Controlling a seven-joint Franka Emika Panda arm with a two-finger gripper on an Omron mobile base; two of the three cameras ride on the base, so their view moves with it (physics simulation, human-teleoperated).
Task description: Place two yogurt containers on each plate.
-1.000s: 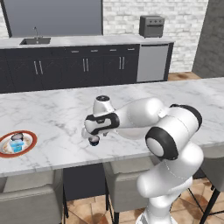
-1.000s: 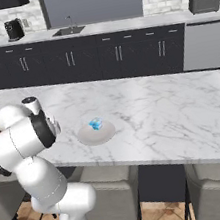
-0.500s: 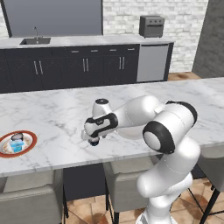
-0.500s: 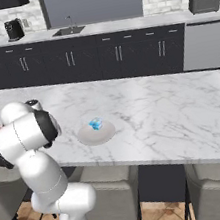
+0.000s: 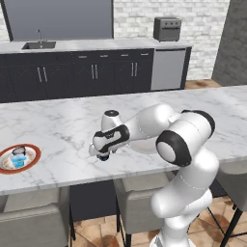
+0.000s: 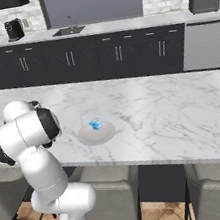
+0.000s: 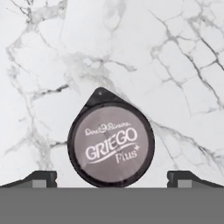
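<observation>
1. White marble with grey veins covers the desk (image 5: 58, 125) in the left base view. The end effector (image 5: 101, 155) points down near the front edge of the desk, close above the stone. At the far left sits the plate with the red-orange rim (image 5: 4, 166). Two yogurt cups rest on it – one dark cup with a pale top (image 5: 19, 151) and one light blue cup (image 5: 19, 161) just in front of it.

2. In the right base view the plain pale plate (image 6: 96, 133) lies on the desk, near the front edge and just to the right of the white arm. One light blue cup (image 6: 95, 123) sits on it, toward the back of the plate.

3. In the hand view a dark yogurt cup (image 7: 110, 140) sits on the marble right below the hand. Its grey lid says "GRIEGO Plus" and has a small pointed tab at the top. The two finger tips (image 7: 37, 178) stand far apart – one on each side of the cup, not touching it. The end effector is spread wide and holds nothing.
</observation>
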